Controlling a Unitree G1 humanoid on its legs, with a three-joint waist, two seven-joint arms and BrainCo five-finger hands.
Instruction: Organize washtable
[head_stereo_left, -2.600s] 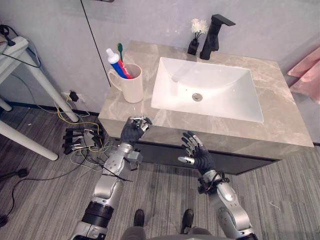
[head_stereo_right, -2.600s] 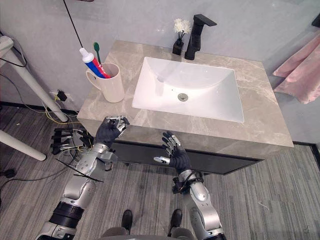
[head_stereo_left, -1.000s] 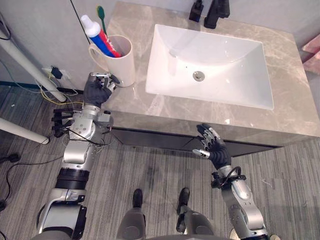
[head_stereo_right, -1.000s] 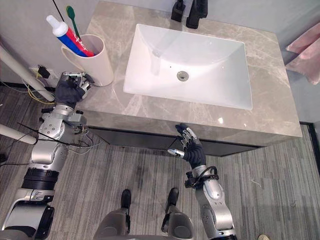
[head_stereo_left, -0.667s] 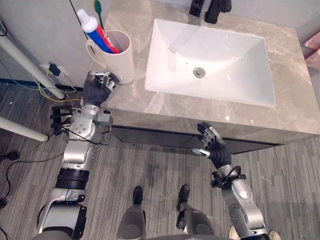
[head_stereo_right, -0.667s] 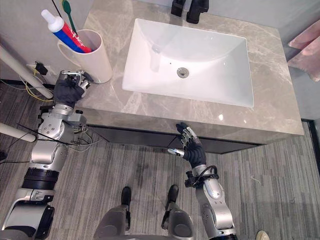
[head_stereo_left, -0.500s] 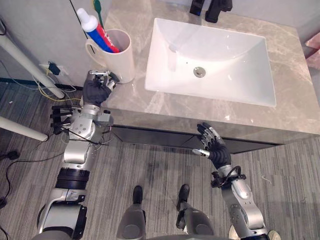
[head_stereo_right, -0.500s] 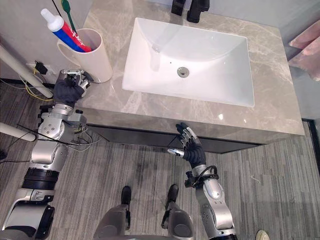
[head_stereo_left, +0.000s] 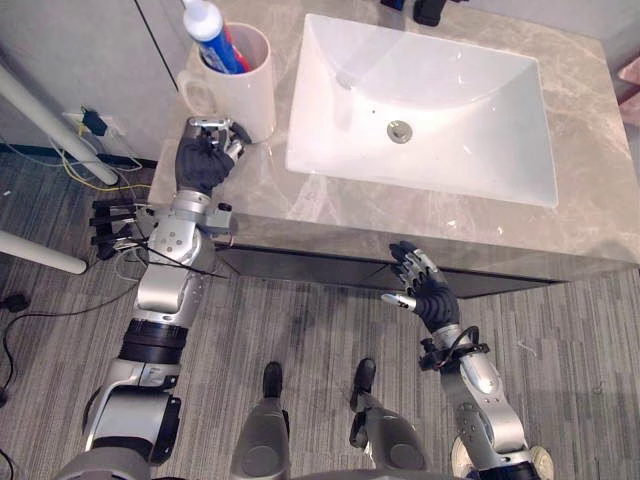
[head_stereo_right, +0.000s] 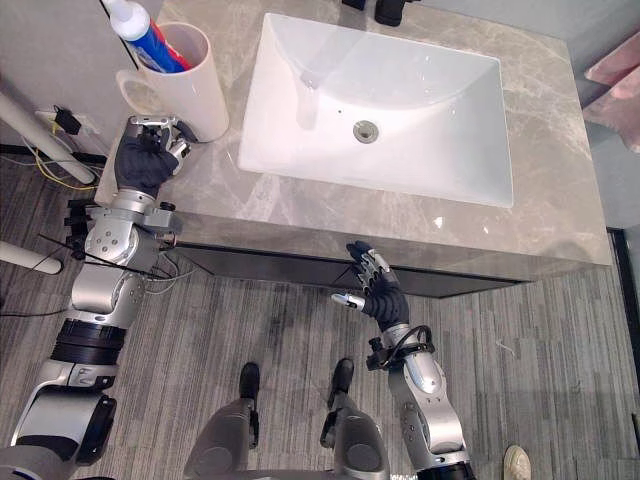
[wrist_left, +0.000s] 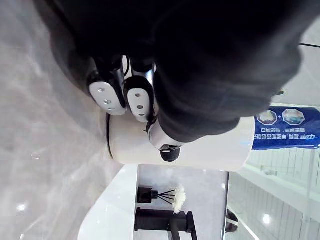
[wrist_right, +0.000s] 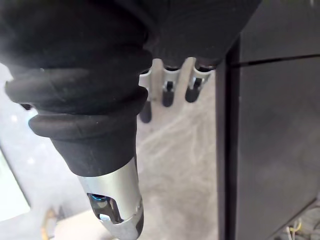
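Marble in veined grey-beige makes up the counter (head_stereo_left: 590, 200), and a white, smooth rectangular sink (head_stereo_left: 470, 90) is set into it, with a round metal drain (head_stereo_left: 399, 130) near its middle. A cream cylindrical mug (head_stereo_left: 240, 85) with a loop handle stands upright by the counter's left edge, just left of the sink. A toothpaste tube (head_stereo_left: 212, 35) stands in it with its long axis nearly upright, white cap on top and leaning toward the counter's left edge. The left hand (head_stereo_left: 203, 160) is over the counter's front left corner, just beside the mug's base, clenched with its fingers curled on nothing. The right hand (head_stereo_left: 425, 295) hangs in front of the counter's front edge, apart from the dark cabinet front beneath it, its fingers relaxed and spread. A matte black angular faucet (wrist_left: 160, 220) stands at the counter's back edge behind the sink.
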